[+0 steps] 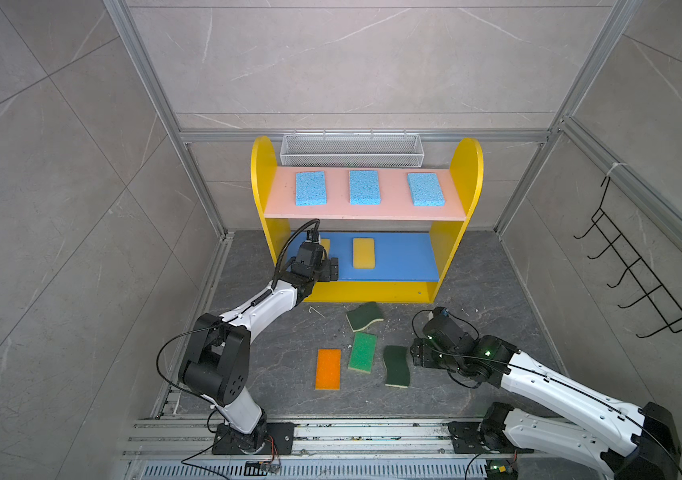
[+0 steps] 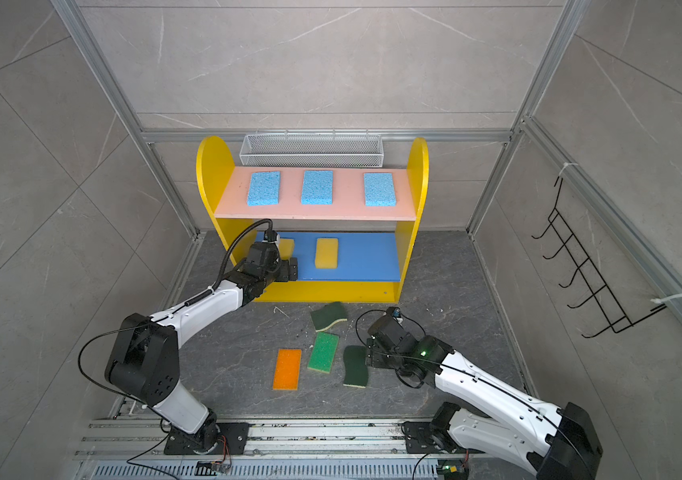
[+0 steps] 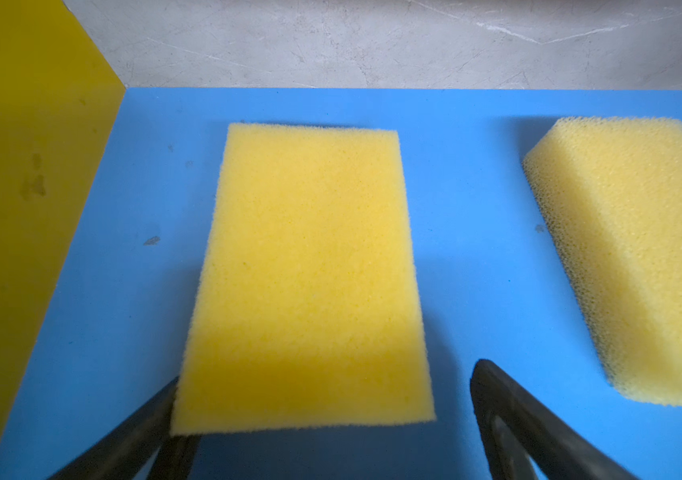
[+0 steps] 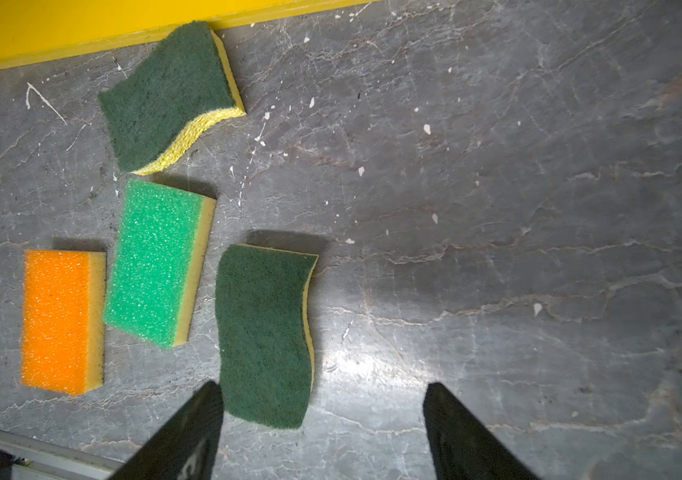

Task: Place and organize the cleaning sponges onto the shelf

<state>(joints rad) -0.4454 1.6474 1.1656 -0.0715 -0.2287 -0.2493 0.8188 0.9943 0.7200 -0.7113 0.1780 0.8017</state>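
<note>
The cleaning sponges [image 1: 364, 187] are partly put away. Three blue sponges [image 1: 310, 188] sit in a row on the pink board [image 1: 393, 208] of the shelf [image 1: 466, 174], above and beyond the left pincer [image 3: 327, 382]. That pincer reaches into the middle tier with its jaws spread wide and grips nothing. A yellow sponge [image 3: 306, 274] lies flat on the blue board [image 3: 476, 208] directly ahead of it, its near end between the fingers. One finger is at the sponge's near corner and the other stands apart. A second yellow sponge [image 3: 638, 257] lies off to one side of it, well clear.

The step in hand looks like setting this yellow sponge down. Next, the left pincer should draw straight back, so the finger at the corner does not drag the foam askew.

The right pincer [image 4: 322, 386] hovers open and empty over the floor [image 4: 497, 208]. A wavy dark-green sponge [image 4: 264, 332] lies just ahead, close to one finger. The bright green sponge [image 4: 158, 262] and orange sponge [image 4: 61, 320] lie further to that side. The other wavy sponge [image 4: 169, 95] is farthest ahead, by the shelf's foot. To pick up the nearest one, the right pincer would have to centre over it and close across its narrow width.
</note>
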